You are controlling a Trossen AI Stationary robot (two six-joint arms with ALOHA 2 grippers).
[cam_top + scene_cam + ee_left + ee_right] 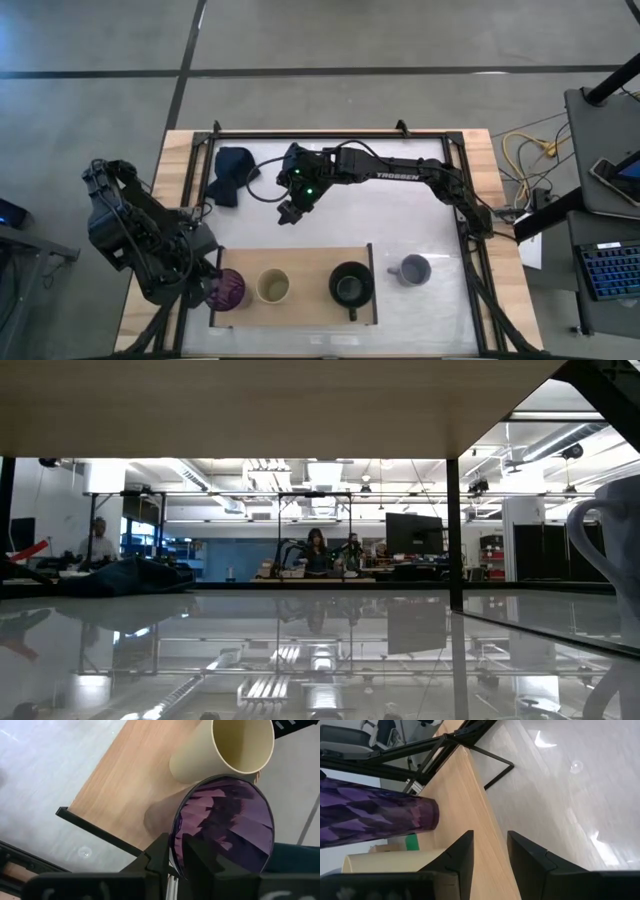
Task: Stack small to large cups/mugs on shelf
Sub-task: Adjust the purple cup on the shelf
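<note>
The purple tumbler is at the left end of the light-wood shelf. The beige cup and the black mug stand on the shelf to its right. The lavender-grey mug stands on the white tabletop right of the shelf. My left gripper is shut on the tumbler's rim. My right gripper hangs open and empty over the table's middle, behind the shelf. Its wrist view shows the tumbler and the beige cup. My left gripper holds the purple tumbler by its rim on the side toward the table's left, one finger inside and one outside. The fingers come from the left, slanting down. The tumbler is upright; I cannot tell whether its base rests on the shelf.
A dark blue cloth lies at the far left of the tabletop, by the right arm's gripper. The table's black frame runs along the far edge. The tabletop between the cloth and the shelf is bare.
</note>
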